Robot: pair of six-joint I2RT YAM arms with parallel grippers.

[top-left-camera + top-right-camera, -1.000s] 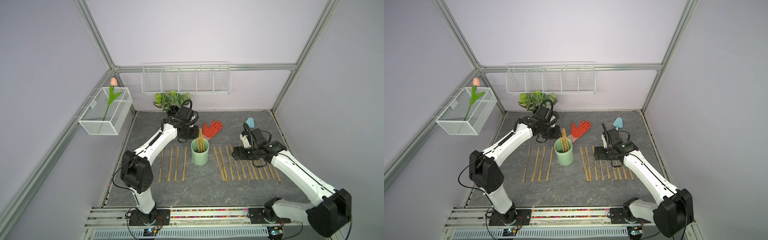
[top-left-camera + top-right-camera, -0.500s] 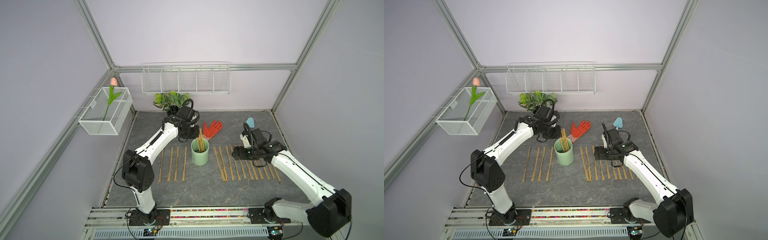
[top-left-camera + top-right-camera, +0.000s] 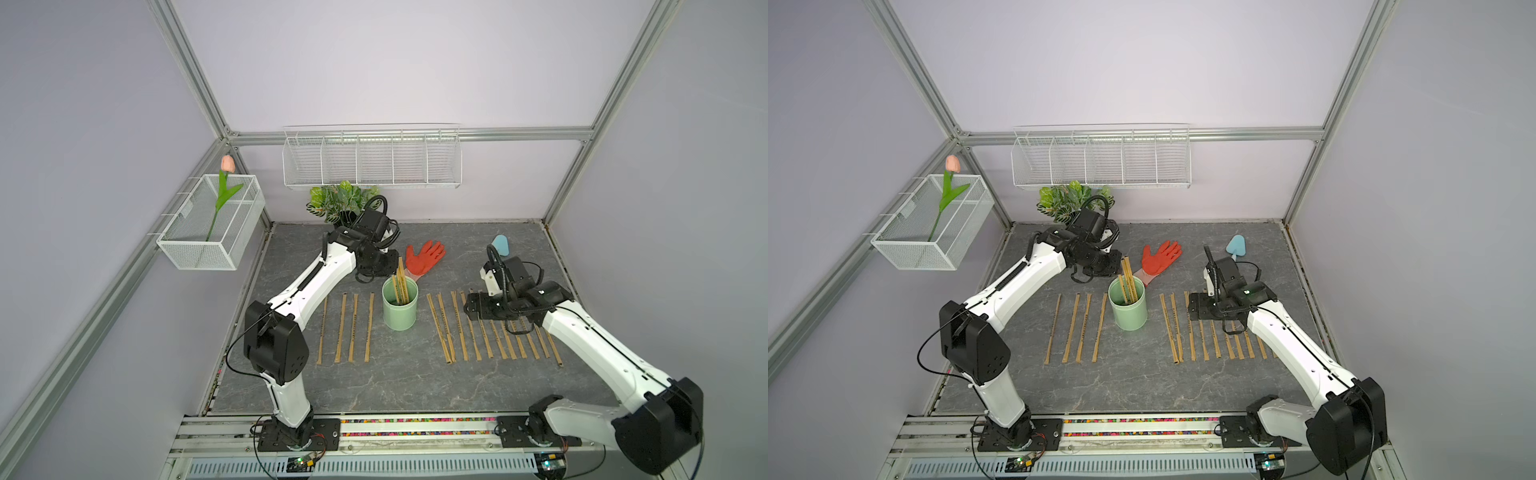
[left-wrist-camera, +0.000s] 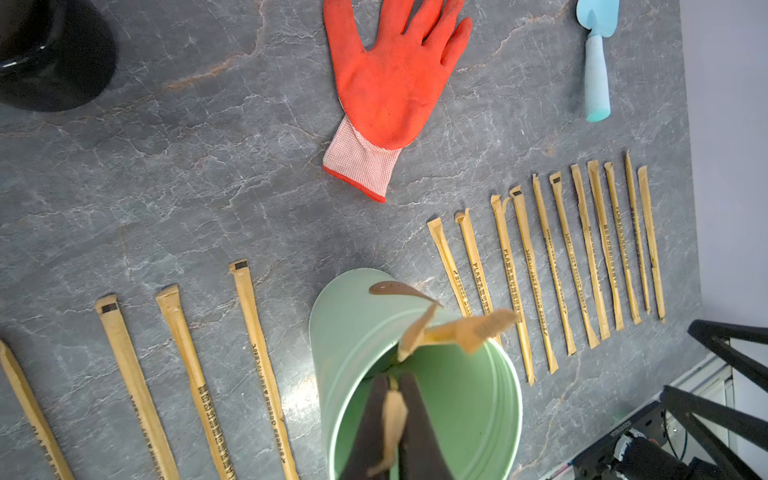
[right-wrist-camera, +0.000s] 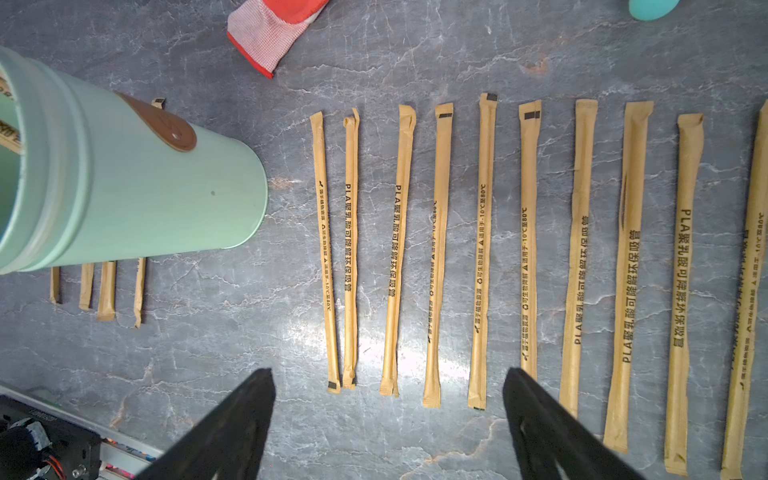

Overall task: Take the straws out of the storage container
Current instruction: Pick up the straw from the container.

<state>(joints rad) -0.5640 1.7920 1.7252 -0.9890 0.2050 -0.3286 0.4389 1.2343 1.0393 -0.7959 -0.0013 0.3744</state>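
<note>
Left gripper (image 4: 390,419): pinched on held straw (image 4: 394,411), storage container (image 4: 353,324) directly beneath it | Handling: lift yours straight up until its end clears the rim; loose straws (image 4: 469,330) just beyond the fingers may snag | Right gripper (image 5: 387,376): spread wide, empty, laid straws (image 5: 440,249) beneath; keep it parked.

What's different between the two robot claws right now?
The left gripper is pinched shut on a straw; the right gripper stands wide open, holding nothing. The left gripper is at the green cup; the right gripper is over the row of straws lying on the table. Both are black with two fingers.
</note>
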